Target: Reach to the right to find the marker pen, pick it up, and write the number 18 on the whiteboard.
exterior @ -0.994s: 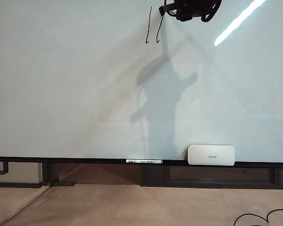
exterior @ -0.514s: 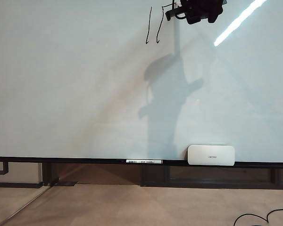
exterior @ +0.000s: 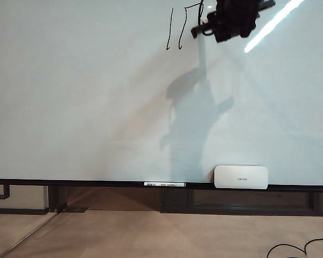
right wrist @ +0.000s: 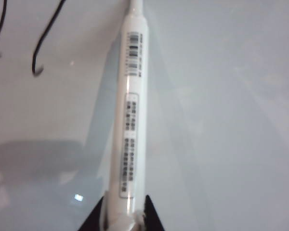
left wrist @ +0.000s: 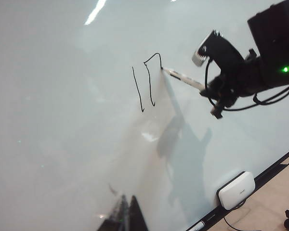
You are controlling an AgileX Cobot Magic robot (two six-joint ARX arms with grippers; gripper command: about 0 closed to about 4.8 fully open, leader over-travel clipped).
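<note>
The whiteboard [exterior: 70, 97] fills the exterior view. Near its top are a slanted "1" [exterior: 169, 29] and, to its right, part of the "8" [exterior: 183, 27]: a left side, a top bar and the start of a right side. My right gripper [exterior: 207, 27] is shut on the marker pen [right wrist: 130, 120], a white barrel with barcode labels. In the left wrist view the pen's tip [left wrist: 162, 69] touches the board at the end of the newest stroke. My left gripper [left wrist: 126, 216] hangs shut close to the board, holding nothing, well away from the writing.
A white rounded eraser [exterior: 240, 177] sits on the black bottom rail [exterior: 97, 183]. A second labelled marker [exterior: 164, 184] lies on the rail left of it. A black cable [exterior: 296, 247] lies on the floor at the lower right.
My right gripper has moved right and a little down with the pen. The second figure gained a top bar running right and the start of a downward stroke. The left arm stayed still.
</note>
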